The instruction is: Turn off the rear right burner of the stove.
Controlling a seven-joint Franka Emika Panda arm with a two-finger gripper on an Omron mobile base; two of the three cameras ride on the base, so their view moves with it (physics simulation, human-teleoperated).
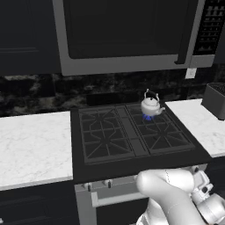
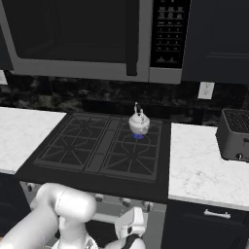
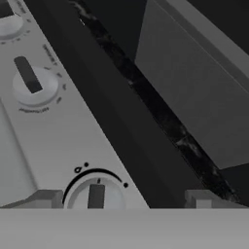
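The stove [image 1: 132,136] sits between two marble counters, and its rear right burner [image 1: 148,117], near the cooktop's back right corner, burns blue under a small kettle [image 1: 151,105]. In the hand view the gripper [image 3: 124,199] hangs open and empty at the steel front panel, one fingertip [image 3: 44,198] just beside a knob [image 3: 96,195]. It should centre both fingers on that knob before turning. Dial markings are too blurred to read.

A home kitchen: a black four-burner gas stove [image 1: 132,134] set between white marble worktops [image 1: 33,147], a large steel-framed microwave [image 1: 127,33] overhead, dark cabinets [image 2: 216,39], and a dark toaster [image 2: 234,134].
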